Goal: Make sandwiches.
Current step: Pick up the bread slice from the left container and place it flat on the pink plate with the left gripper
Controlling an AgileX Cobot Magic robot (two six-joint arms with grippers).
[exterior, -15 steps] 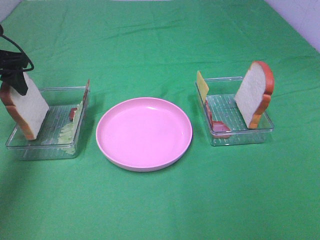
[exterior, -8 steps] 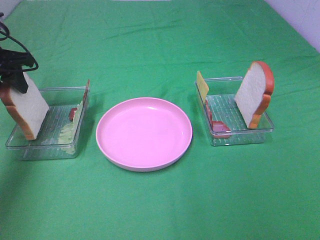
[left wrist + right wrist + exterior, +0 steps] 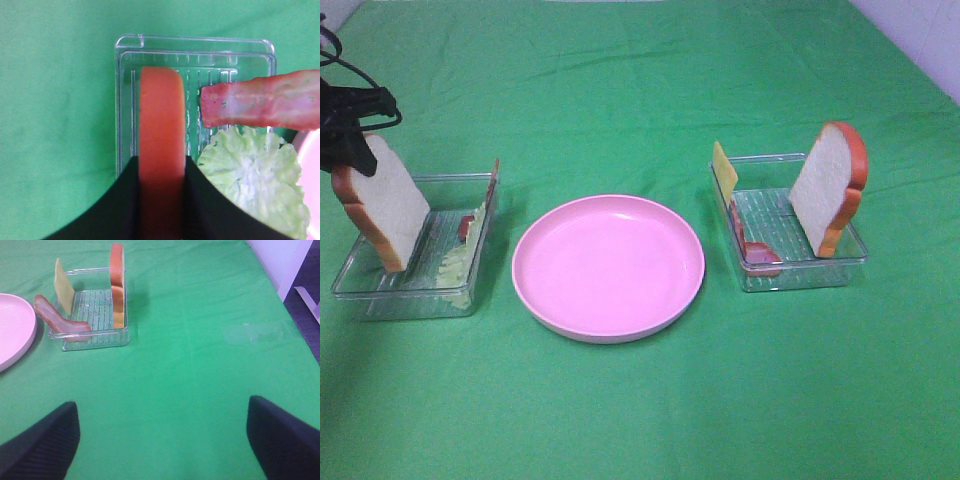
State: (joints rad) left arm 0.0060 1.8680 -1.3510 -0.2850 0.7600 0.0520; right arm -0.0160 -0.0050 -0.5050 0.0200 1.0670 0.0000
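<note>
My left gripper is shut on the top of a white bread slice with orange-brown crust. The slice is tilted, with its lower end inside the left clear tray. In the left wrist view the fingers clamp the slice's crust. Pale green lettuce and a pink-red meat strip lie beside it in the tray. The right tray holds a second upright bread slice, a yellow cheese square and a meat strip. My right gripper is open, empty and well short of that tray.
A round pink plate sits empty between the two trays on the green cloth. The table's right edge and a white wall show in the right wrist view. The right gripper does not show in the exterior view.
My left gripper has moved slightly up and to the right with the bread slice, which now sits a little higher in the left tray. Nothing else has moved.
</note>
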